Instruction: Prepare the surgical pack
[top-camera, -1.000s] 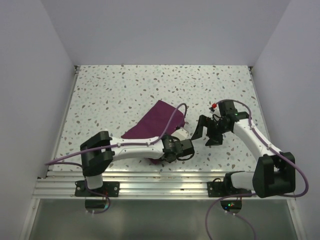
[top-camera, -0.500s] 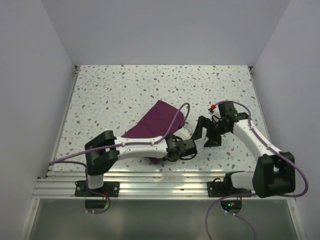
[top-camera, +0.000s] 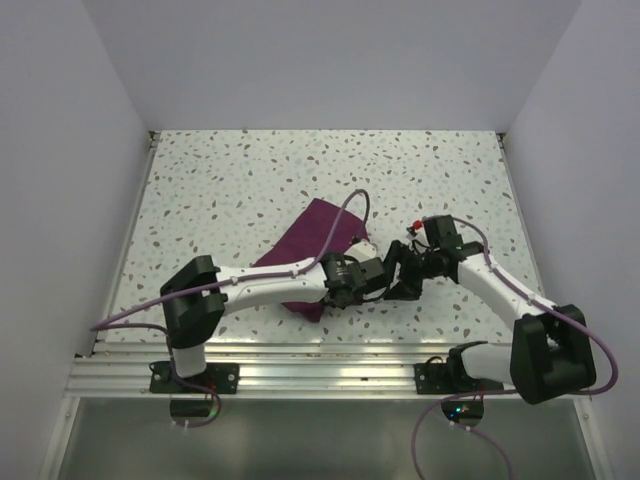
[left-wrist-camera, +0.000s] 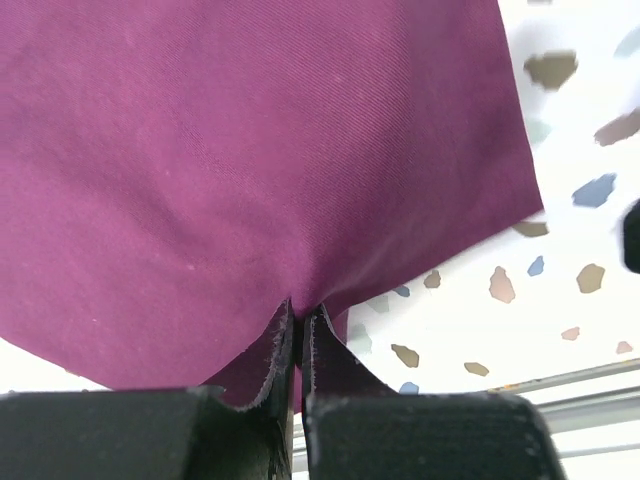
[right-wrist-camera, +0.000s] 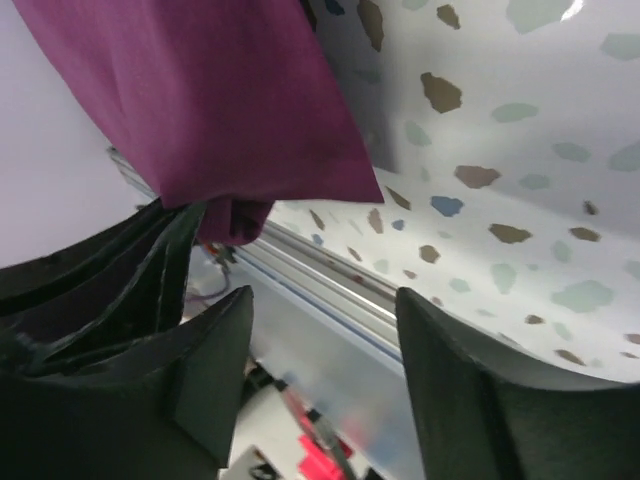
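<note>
Left gripper (left-wrist-camera: 297, 315): I see it clenched on the surgical pack's (left-wrist-camera: 250, 150) near edge.
Surgical pack: purple cloth, spreading away from the left gripper over the speckled table (top-camera: 250, 180).
Right gripper (right-wrist-camera: 322, 300): just beside the left gripper, fingers spread, grasping nothing.

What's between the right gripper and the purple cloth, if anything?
Nothing visible. In the right wrist view the purple cloth hangs just ahead of the open right gripper, with no object between them. The left gripper is shut on the same cloth close by and may crowd the approach.
</note>
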